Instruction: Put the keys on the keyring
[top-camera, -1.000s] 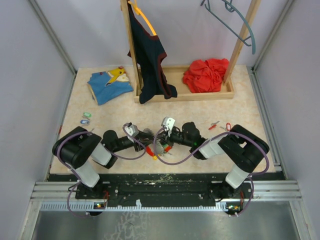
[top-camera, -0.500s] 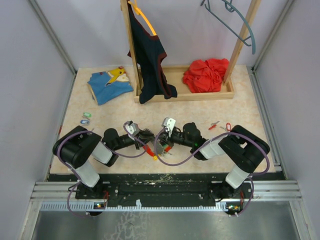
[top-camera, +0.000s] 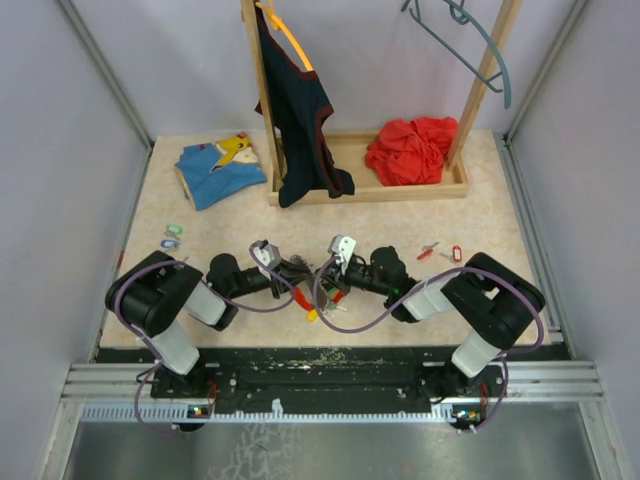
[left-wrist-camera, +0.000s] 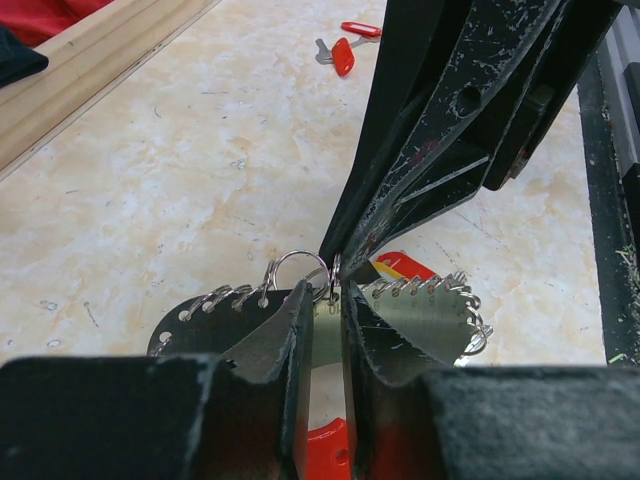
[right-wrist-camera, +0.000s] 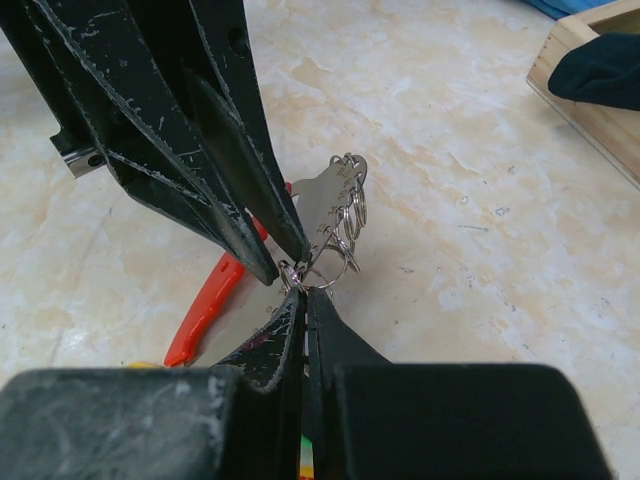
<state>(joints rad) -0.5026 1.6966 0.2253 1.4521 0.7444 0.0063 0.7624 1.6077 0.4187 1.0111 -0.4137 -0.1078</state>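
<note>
The keyring, a flat metal plate edged with several small split rings, hangs between my two grippers near the table's front. My right gripper is shut and pinches one ring at its tip. My left gripper meets it head-on, its jaws a narrow gap apart with a ring between them; whether they press on it does not show. Two red-tagged keys lie to the right and appear far off in the left wrist view. Blue and green tagged keys lie at the left.
A long red plastic piece and a yellow bit lie under the grippers. At the back stands a wooden rack with a red cloth and a hanging dark garment. A blue-and-yellow garment lies back left.
The left gripper's jaws have drawn closer together around the ring. Both arms have only shifted slightly; the right gripper stays shut.
</note>
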